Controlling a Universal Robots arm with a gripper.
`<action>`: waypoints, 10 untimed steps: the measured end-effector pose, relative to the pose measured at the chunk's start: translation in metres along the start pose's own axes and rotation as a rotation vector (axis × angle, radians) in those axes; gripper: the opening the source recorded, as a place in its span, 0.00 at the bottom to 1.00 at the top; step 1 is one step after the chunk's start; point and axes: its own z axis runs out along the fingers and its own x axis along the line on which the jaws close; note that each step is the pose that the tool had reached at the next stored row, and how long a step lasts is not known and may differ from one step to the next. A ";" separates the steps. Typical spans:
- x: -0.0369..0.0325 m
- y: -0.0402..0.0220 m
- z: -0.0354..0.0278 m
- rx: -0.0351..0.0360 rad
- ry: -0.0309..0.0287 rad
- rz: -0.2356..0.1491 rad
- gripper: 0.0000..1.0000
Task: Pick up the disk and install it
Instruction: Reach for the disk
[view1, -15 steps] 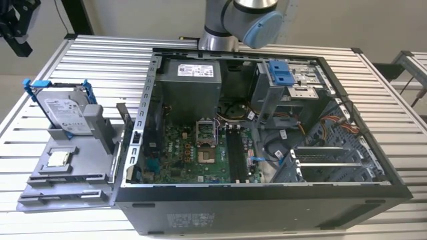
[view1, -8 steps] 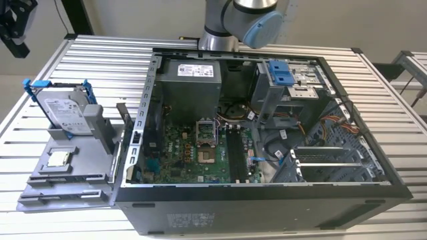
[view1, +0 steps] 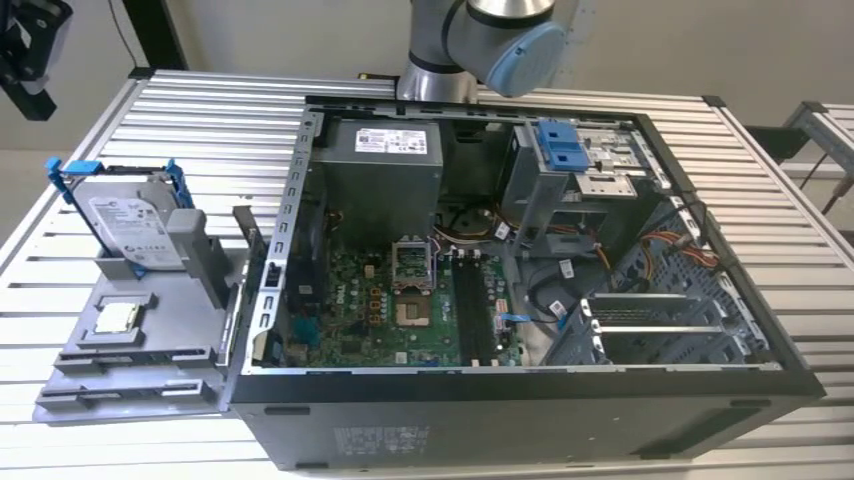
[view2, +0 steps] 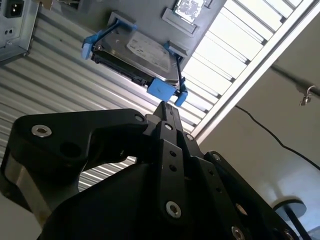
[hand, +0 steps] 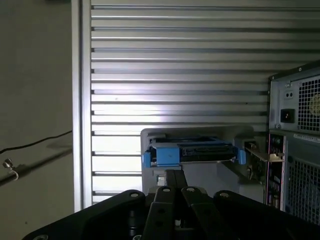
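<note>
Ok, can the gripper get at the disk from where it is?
Probably yes. In both wrist views the gripper points at the blue-framed edge of the disk, apart from it, with nothing between them. Its jaws look shut, though.

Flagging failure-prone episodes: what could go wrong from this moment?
1. The disk stands upright in its grey holder. An off-centre approach by the hand, which points at its blue carrier rail, could tip it.
2. Loose cables beside the drive cage may snag it during installation.
</note>
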 end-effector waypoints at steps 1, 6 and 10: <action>0.0000 0.0000 0.0000 0.0000 0.0001 -0.002 0.00; 0.0000 -0.0001 0.0000 -0.0001 0.0004 -0.008 0.00; 0.0000 -0.0001 0.0000 -0.0001 0.0005 -0.011 0.00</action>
